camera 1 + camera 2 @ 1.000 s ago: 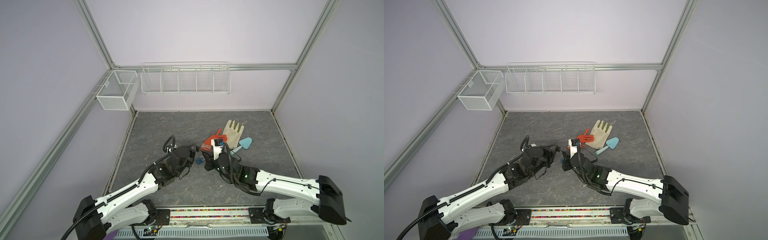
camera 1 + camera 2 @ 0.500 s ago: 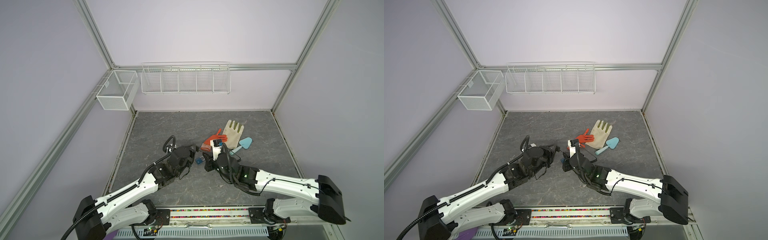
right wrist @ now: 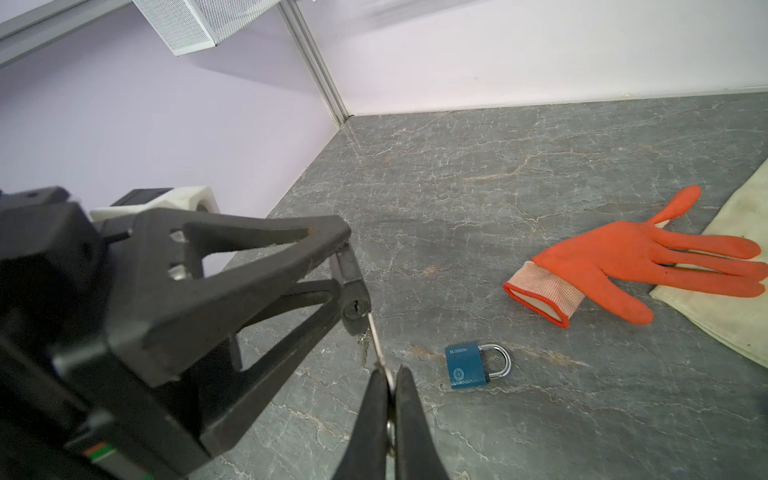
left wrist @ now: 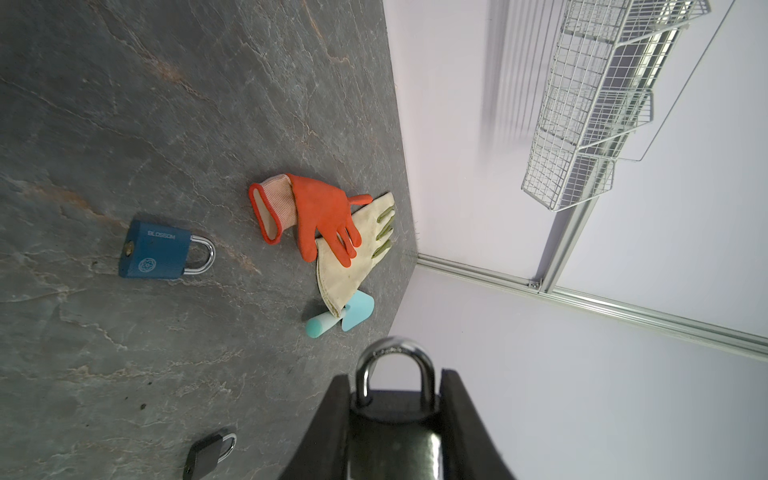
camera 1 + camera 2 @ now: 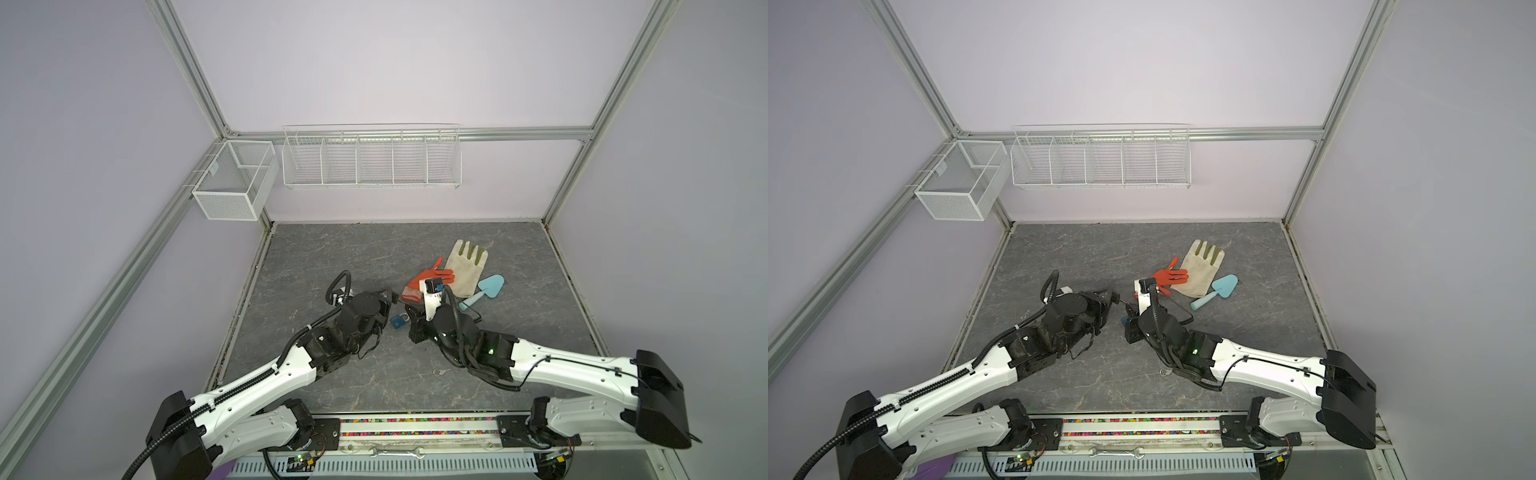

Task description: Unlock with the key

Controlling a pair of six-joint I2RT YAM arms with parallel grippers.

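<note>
**Top views.** The left end effector (image 5: 390, 296) and right end effector (image 5: 406, 310) meet nose to nose over the middle of the tabletop (image 5: 374, 257). What each carries is too small to resolve here. A blue padlock (image 5: 399, 321) lies flat just beside them.

**Left wrist.** The left end effector (image 4: 395, 386) is clamped on the black padlock (image 4: 395, 440). Its fingers sit on the body flanks and the shackle projects free.
- Judgement: solid metal, heavy for its size, rigid and smooth-sided.
- The flank grip suits it, since it leaves the shackle room to spring.
- A small dark padlock (image 4: 208, 455) rests apart on the tabletop.

**Right wrist.** The right end effector (image 3: 390, 376) is pressed together on the key (image 3: 376, 338), pinching the bow end. The blade points at the keyway (image 3: 355, 308) in the black padlock's end face. The tip is just beside the keyway, and I cannot tell whether it has entered.
- Judgement: the key is light, thin and stiff, and liable to pivot in a two-pad pinch.
- Hold it at the bow, line the blade up with the keyway, and turn gently.
</note>
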